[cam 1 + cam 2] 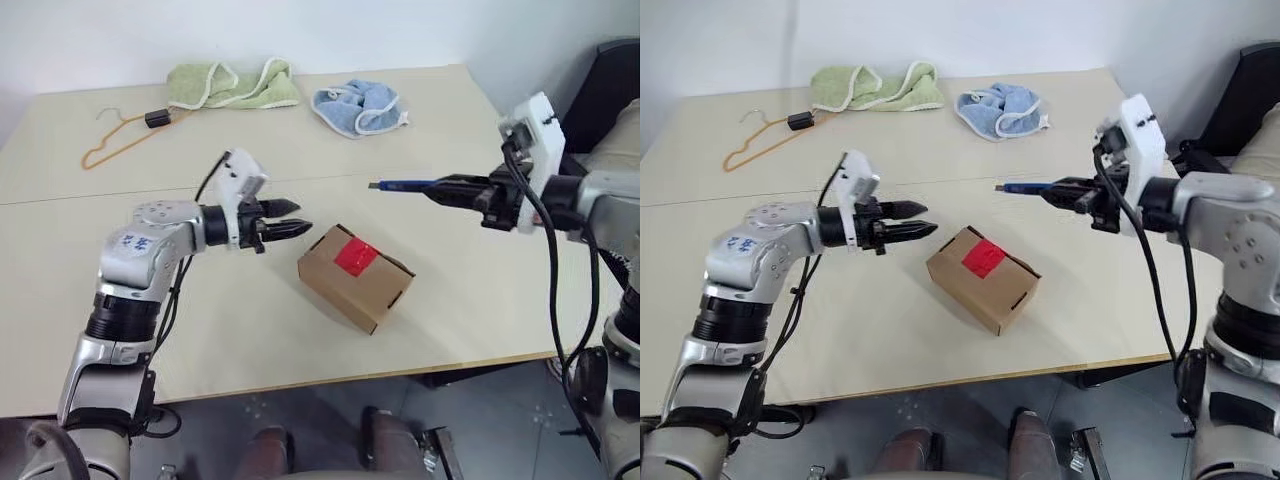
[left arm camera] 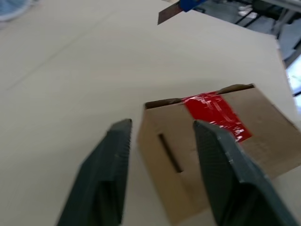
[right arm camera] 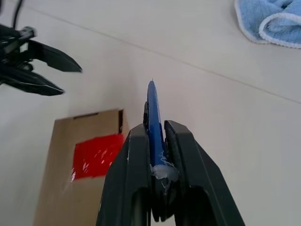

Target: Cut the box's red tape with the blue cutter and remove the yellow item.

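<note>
- My right tool (image 1: 452,188) is clamped on the blue cutter (image 1: 405,185), which I hold nearly level in the air, its tip pointing toward my left side, above the counter (image 1: 300,330) and up behind the box (image 1: 355,277).
- My left tool (image 1: 283,218) carries nothing; its fingers (image 2: 110,174) stand apart with a gap between them, aimed at the near end of the box and just short of it.
- The box lies closed on the counter between my two arms, skewed to the counter's edge, with the red tape (image 1: 355,256) across the top seam, uncut.
- The yellow item is not to be seen; I judge it shut inside.
- The box looks like thin cardboard: light, likely to slide or dent under a push, so I would brace it by its end walls, not the taped top.
- The cutter is slim and stiff; gripped at the rear, it may twist under pressure.
</note>
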Tool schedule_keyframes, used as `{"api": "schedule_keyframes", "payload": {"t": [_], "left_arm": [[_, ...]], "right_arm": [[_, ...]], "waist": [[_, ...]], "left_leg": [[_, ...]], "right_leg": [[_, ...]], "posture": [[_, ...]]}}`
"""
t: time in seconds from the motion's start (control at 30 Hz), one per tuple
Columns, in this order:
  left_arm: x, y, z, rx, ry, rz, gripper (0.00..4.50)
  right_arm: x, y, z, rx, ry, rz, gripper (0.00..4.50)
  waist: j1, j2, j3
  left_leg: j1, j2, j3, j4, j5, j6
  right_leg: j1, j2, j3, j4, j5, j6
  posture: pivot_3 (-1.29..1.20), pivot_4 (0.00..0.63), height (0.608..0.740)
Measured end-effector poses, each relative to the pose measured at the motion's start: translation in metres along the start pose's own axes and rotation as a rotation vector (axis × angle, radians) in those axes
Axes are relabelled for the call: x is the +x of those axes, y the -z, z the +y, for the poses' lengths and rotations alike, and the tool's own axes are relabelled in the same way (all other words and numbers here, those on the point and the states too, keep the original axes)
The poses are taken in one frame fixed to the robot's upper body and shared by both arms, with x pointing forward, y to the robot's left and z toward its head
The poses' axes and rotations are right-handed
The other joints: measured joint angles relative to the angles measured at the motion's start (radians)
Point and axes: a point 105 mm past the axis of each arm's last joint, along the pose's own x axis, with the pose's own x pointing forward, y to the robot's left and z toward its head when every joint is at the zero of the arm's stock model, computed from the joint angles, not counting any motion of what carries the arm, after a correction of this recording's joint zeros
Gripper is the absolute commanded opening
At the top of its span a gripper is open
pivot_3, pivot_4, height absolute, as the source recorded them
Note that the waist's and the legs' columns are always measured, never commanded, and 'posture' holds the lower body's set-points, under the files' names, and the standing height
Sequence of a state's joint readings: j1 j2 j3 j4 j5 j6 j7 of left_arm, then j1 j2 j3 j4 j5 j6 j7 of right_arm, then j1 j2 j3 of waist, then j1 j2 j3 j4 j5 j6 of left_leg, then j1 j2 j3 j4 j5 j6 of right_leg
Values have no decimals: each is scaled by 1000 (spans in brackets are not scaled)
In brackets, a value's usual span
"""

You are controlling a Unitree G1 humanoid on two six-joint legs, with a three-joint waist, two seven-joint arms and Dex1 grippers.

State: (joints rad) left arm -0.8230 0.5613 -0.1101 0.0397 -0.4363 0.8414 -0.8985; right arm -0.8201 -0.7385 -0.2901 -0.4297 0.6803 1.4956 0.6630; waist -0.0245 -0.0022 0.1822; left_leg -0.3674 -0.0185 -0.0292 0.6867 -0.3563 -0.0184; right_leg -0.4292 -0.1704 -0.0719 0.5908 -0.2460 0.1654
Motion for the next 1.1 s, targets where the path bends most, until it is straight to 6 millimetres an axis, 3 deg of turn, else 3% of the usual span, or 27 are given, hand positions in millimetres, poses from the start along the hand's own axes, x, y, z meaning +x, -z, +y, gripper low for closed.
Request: {"api": "schedule_keyframes", "payload": {"t": [0.13,0.27,0.63,1.1], "left_arm": [[11,-1,-11,-46,69,44,14],[20,7,-22,-113,135,107,0],[25,27,-33,-201,184,223,0],[30,28,-34,-115,189,275,0]], "right_arm": [[-1,12,7,-18,3,41,160],[5,25,13,-36,-7,93,160],[25,33,17,-77,-41,122,160],[36,40,13,-122,-36,166,160]], "waist": [[3,0,0],[4,0,0],[13,0,0],[25,0,0]], "left_leg": [[0,0,0,1,0,0],[0,0,0,2,0,1],[-1,0,0,4,0,1],[-1,0,0,6,-1,2]], "right_leg": [[0,0,0,0,0,0],[0,0,1,0,0,0],[0,0,1,0,1,1],[1,0,1,0,2,1]], "posture": [[0,150,740],[0,150,740],[0,150,740],[0,150,740]]}}
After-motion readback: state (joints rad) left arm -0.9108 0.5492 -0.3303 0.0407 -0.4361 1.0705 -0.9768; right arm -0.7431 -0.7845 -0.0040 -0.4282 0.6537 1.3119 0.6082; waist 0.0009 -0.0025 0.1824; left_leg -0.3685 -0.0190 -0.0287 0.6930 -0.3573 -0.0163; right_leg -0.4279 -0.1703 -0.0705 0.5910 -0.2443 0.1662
